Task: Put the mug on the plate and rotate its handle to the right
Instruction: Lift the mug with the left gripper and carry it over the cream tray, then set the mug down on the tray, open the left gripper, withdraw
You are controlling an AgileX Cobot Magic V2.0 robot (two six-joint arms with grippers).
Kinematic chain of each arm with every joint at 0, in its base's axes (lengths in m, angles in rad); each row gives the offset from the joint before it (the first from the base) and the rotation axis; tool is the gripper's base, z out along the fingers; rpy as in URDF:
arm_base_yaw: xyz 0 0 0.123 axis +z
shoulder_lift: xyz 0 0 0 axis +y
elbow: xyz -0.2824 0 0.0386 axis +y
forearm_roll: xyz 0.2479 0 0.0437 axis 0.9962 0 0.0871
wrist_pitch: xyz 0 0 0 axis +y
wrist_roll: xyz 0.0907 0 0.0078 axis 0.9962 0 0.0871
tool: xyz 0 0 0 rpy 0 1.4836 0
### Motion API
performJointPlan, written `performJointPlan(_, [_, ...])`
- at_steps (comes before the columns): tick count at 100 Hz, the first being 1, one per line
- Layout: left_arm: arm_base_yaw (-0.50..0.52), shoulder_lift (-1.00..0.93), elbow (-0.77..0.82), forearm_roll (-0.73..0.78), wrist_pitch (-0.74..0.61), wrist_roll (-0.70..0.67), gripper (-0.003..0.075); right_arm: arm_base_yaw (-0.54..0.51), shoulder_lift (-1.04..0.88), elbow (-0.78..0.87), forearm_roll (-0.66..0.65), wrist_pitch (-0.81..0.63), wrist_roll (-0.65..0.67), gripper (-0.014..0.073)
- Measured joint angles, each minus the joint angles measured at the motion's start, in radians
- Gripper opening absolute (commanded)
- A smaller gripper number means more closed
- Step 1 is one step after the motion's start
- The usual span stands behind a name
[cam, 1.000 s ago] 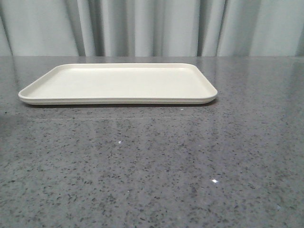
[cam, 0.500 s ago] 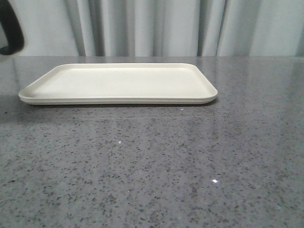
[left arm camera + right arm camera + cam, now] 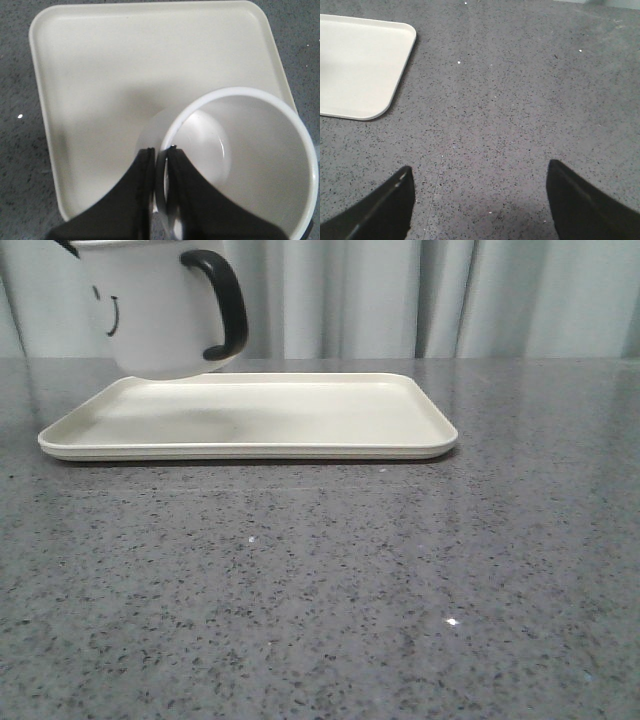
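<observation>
Pinching only the rim, our left gripper (image 3: 161, 152) is risking the mug (image 3: 160, 310) swinging or slipping as we are lowering it. It is hanging above the plate (image 3: 400, 420), left end, one finger inside its wall, handle (image 3: 225, 302) rightward. Our right gripper (image 3: 479, 200) is idling spread, holding nothing.

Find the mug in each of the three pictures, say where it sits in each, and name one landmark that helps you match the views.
Front view: the mug hangs at upper left, above the tray's left end, handle pointing right.
Left wrist view: the mug fills the lower right, seen from above, its rim pinched by the left gripper.
Right wrist view: the mug is not in it.
Shared landmark: the cream tray on the grey table.
</observation>
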Motion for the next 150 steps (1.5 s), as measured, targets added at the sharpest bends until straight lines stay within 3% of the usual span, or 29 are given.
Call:
performJointPlan(48, [-0.097,0.23,-0.136,0.0,0.008,-0.022,-0.002,0.0,0.0,0.0,0.0,-0.002,0.0,0.0551])
performJointPlan(115, [-0.1,0.248,-0.139,0.0,0.008,-0.024,-0.0011,0.0,0.0,0.0,0.002,-0.002,0.0,0.0551])
performJointPlan(128, [-0.1,0.248,-0.139,0.0,0.008,-0.024,0.0069,0.0,0.0,0.0,0.002,-0.002,0.0,0.0551])
performJointPlan(150, [-0.1,0.248,-0.139,0.0,0.004,-0.024,0.033,0.0,0.0,0.0,0.002,-0.002,0.0,0.0551])
